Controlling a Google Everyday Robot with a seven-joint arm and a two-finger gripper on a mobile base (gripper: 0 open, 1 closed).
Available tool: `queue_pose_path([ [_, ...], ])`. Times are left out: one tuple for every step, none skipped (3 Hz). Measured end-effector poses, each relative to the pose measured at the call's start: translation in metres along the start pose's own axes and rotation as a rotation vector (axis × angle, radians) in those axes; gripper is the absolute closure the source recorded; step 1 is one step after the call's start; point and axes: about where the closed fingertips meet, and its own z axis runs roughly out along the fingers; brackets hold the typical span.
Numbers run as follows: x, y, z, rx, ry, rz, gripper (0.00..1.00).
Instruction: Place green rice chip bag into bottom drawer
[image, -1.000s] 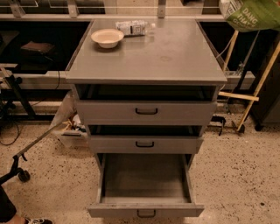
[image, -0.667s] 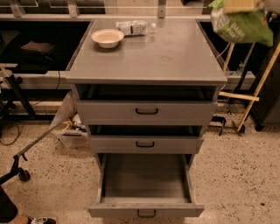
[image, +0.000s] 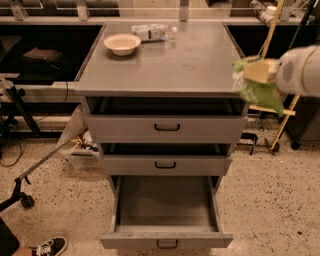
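My gripper (image: 255, 75) is at the right side of the camera view, beside the right edge of the cabinet top, well above the top drawer. It is shut on the green rice chip bag (image: 260, 92), which hangs crumpled below the tan fingers (image: 260, 71). The white arm comes in from the right edge. The bottom drawer (image: 166, 207) is pulled fully open at the foot of the cabinet, below and left of the bag. Its plain grey inside holds nothing. A dark handle shows on its front.
The two shallower drawers (image: 167, 127) above stand slightly open. A cream bowl (image: 122, 43) and a clear water bottle (image: 151, 31) lie at the back of the cabinet top (image: 165, 62). A wooden broom handle (image: 272, 30) leans at right. A shoe (image: 47, 246) shows at bottom left.
The gripper with the bag has come down from the upper right corner and now hangs lower, beside the cabinet's right edge. The drawers have not moved.
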Motion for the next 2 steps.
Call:
queue_pose_path([
  [0.079,0.012,-0.001,-0.006,0.077,0.099,1.0],
  [0.121,0.017,0.005,-0.009,0.147,0.1,1.0],
])
